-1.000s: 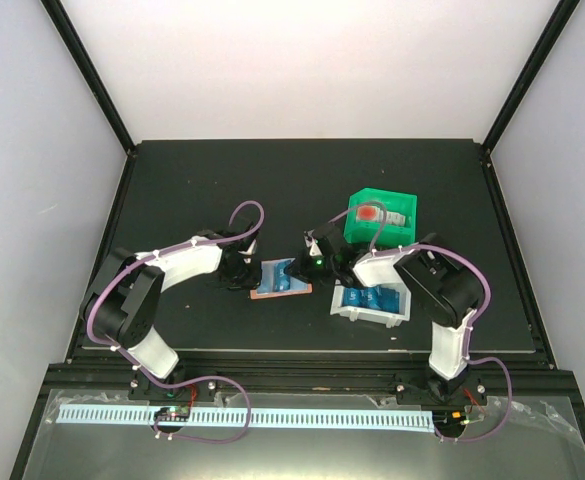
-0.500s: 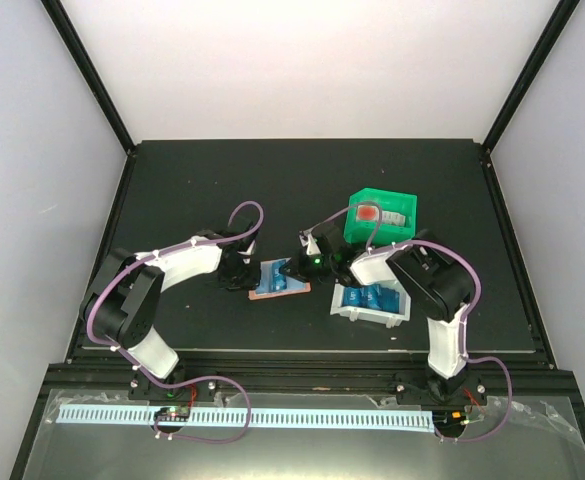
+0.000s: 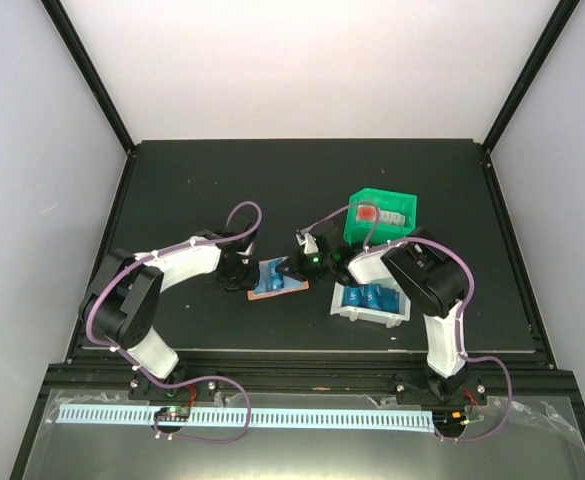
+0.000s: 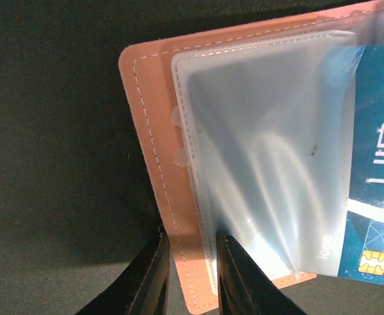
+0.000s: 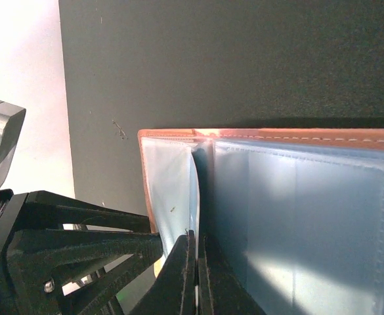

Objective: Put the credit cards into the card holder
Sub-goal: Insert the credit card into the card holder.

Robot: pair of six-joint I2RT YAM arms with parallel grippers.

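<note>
We see the left pincer (image 4: 192, 240) clamped on the open card holder (image 4: 153, 131) at its pink edge. The right pincer (image 5: 194, 244), closed tight, touches its clear pockets; a blue credit card (image 4: 375, 197) shows beneath one.

Card holder (image 4: 149, 131) cut off right (blue card (image 4: 379, 118) too).

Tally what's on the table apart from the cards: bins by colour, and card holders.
green bin: 1
white bin: 1
card holder: 1
Total: 3
</note>
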